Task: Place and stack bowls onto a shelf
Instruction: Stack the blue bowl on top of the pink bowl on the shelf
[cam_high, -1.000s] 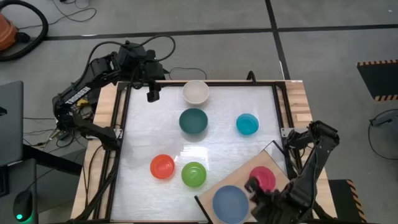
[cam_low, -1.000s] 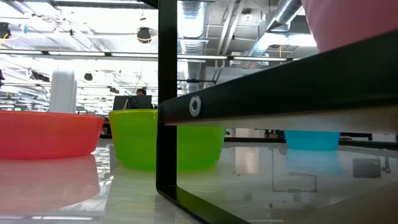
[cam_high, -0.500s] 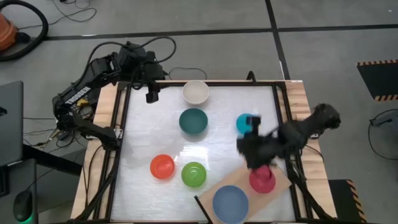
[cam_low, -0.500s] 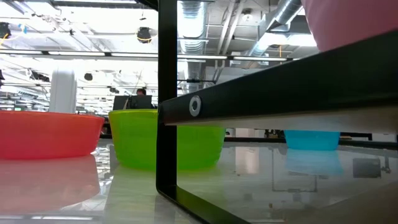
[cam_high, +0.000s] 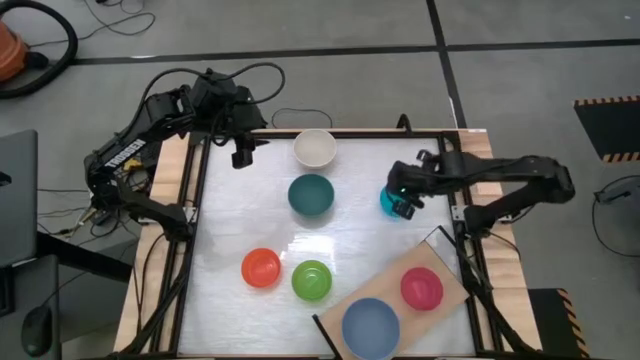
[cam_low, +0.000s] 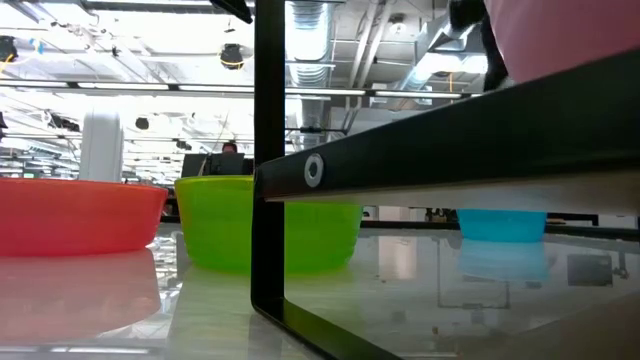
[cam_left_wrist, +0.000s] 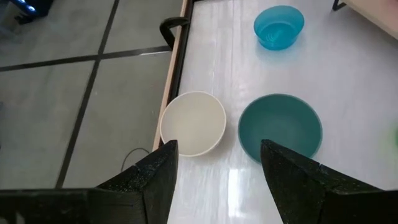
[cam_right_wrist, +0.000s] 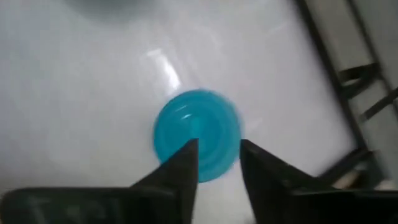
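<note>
right pincer (cam_high: 402, 197) hangs parted over the empty cyan bowl (cam_high: 397, 200); left pincer (cam_high: 242, 152) parted, idle.

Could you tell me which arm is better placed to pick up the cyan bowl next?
The right. Its pincer hangs open right over the cyan bowl, near the shelf. The left pincer waits at the far corner, beside the white bowl.

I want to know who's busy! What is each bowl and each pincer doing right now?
Blue bowl: on the board.
Pink bowl: on the board.
Cyan bowl: on the table, under the right pincer.
Right pincer: open.
Left pincer: open, empty, at the table's edge.
</note>
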